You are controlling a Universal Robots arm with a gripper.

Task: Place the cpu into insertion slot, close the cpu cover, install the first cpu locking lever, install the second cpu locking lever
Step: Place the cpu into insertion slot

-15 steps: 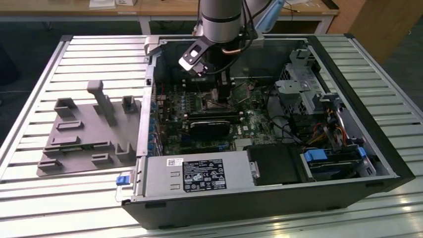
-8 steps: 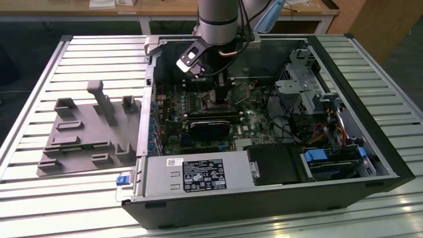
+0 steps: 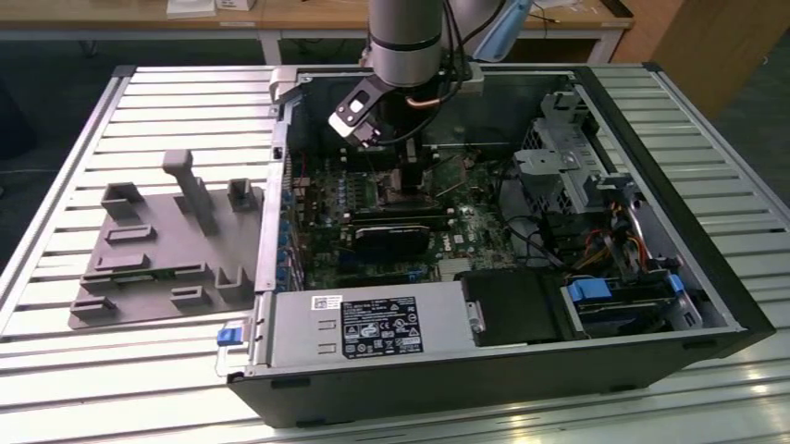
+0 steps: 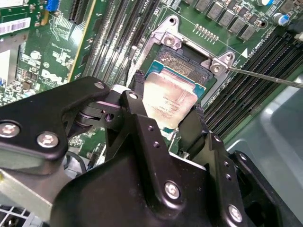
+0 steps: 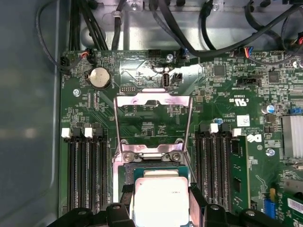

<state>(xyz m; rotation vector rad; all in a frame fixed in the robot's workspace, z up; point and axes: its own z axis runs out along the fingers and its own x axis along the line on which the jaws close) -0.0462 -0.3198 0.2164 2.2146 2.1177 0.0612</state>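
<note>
1. The black two-finger end effector [image 4: 168,101] pinches the small square silver-topped cpu [image 4: 169,92] by two opposite edges, right over the dark square insertion slot [image 4: 182,64]; whether it is seated I cannot tell
2. I judge it light, stiff and thin, with a smooth lid and delicate underside: hold it gently by the edges
3. Metal face up, sides square to the slot; being square, it has no long axis
4. The silver windowed cpu cover [image 5: 154,100] lies flipped open beyond the slot
</note>
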